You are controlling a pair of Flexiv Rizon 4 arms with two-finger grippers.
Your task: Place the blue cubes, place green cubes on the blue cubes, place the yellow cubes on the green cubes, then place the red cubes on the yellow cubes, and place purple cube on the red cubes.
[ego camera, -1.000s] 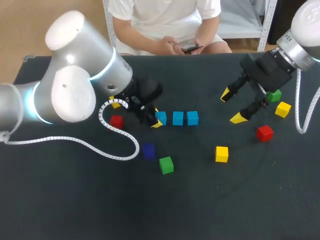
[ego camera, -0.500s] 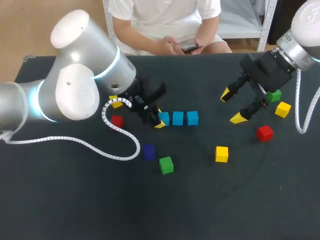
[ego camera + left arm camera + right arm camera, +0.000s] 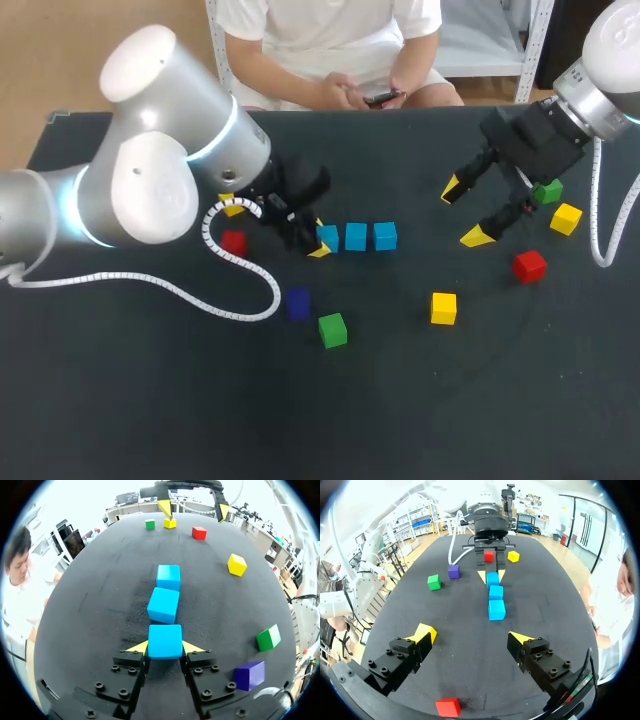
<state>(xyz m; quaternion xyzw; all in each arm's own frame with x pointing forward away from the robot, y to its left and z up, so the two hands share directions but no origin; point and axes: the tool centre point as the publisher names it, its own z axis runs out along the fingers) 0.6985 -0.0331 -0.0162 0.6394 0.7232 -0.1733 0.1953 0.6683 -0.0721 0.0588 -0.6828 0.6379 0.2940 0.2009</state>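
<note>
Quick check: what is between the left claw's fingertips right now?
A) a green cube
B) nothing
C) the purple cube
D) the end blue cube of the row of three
D: in the left wrist view the end blue cube sits between the left claw's yellow tips, both against its sides; the purple cube and green cube lie off to one side.

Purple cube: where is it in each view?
Head view: purple cube beside the green cube, nearer the camera than the blue cubes.
Left wrist view: purple cube next to the green cube.
Right wrist view: purple cube far ahead, beside the green cube.
Shared landmark: the green cube.
</note>
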